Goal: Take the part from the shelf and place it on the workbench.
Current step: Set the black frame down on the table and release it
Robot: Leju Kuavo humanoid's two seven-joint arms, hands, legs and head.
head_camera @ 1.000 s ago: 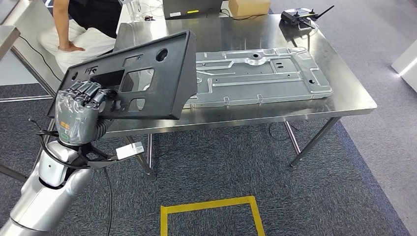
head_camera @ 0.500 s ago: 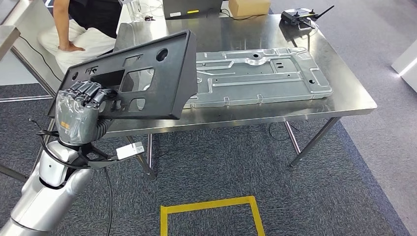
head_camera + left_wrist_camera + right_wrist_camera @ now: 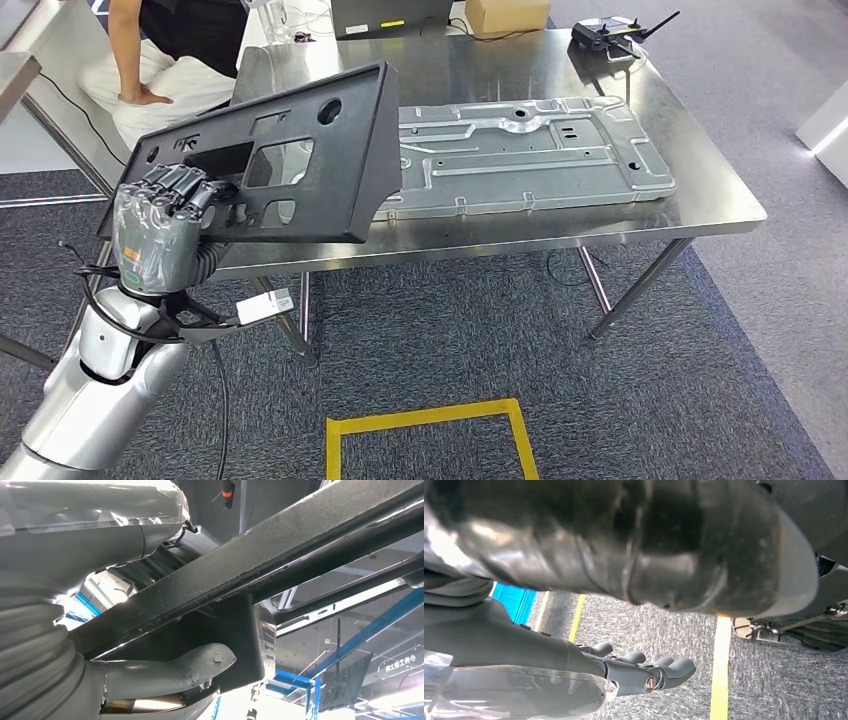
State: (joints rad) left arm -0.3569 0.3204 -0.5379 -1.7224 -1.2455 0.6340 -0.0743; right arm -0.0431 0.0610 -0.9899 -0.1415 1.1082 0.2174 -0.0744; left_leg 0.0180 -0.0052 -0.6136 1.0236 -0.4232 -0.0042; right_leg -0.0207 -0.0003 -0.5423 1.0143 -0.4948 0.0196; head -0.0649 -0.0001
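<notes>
One left hand [image 3: 160,215] gripping black part [image 3: 300,150], over workbench [image 3: 700,200] edge

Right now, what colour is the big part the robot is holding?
Black. The part, held by the left hand, shows best in the head view.

Grey carpet [image 3: 450,330], yellow floor tape [image 3: 430,420] — steel table [image 3: 700,170]

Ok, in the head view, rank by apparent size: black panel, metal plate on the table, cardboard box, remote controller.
Largest to smallest, as seen:
1. Black panel and metal plate: close; the panel is held nearer the camera, so unranked.
2. Cardboard box, cut off by the frame edge, and remote controller look alike.
</notes>
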